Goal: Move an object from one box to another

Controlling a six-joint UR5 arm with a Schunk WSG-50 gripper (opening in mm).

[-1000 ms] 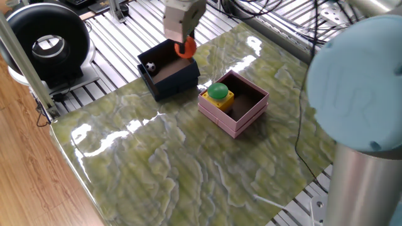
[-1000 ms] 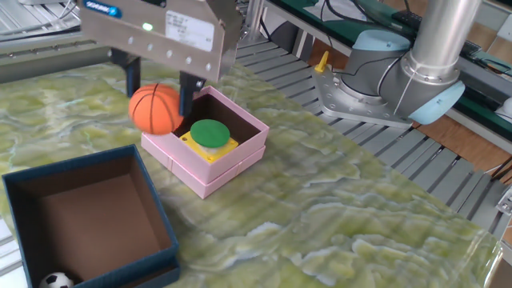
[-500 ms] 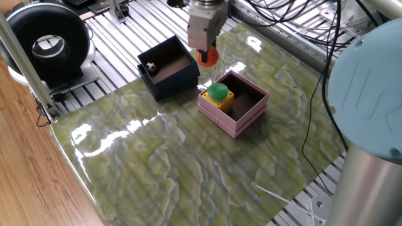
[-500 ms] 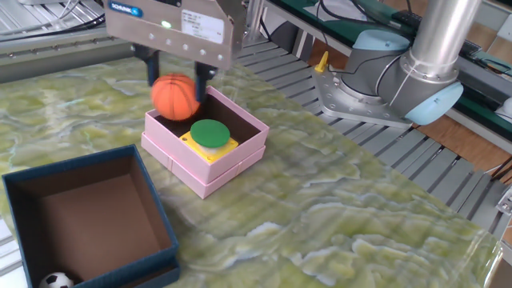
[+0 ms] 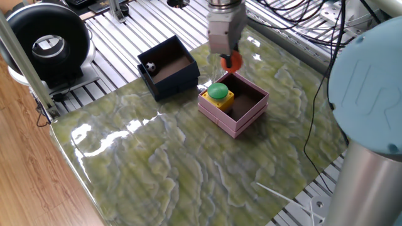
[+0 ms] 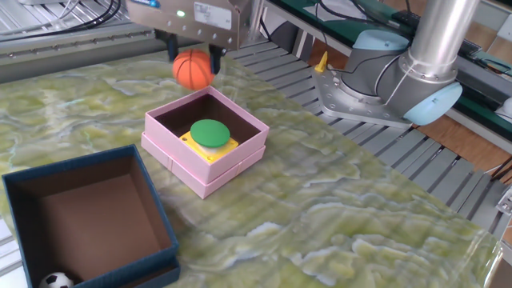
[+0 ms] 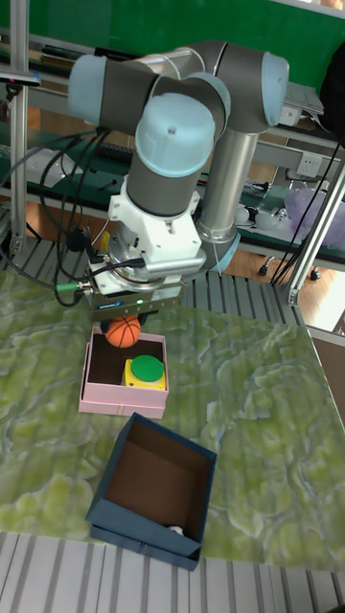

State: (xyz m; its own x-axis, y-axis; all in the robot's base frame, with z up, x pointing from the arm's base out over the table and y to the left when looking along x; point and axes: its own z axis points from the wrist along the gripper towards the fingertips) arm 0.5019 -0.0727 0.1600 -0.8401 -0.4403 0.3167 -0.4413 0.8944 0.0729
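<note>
Small orange basketball (image 6: 193, 70) is being held between the gripper (image 6: 193, 62) fingers (image 6: 215, 59), closed on it from both sides. It is being carried in the air above the far edge of the pink box (image 6: 205, 161), not touching it. In the tall fixed view the ball (image 7: 124, 332) is showing over the box's back corner (image 7: 92, 395), just beside the green button on a yellow base (image 7: 146, 372) sitting inside. In one fixed view the ball (image 5: 232, 61) is hanging below the gripper body (image 5: 224, 31), over the box's far rim (image 5: 251, 88). Navy box (image 6: 152, 222) is sitting near the pink one on the green marbled surface (image 6: 336, 224), apart from it, with a small soccer ball (image 6: 56, 280) lying in its corner.
</note>
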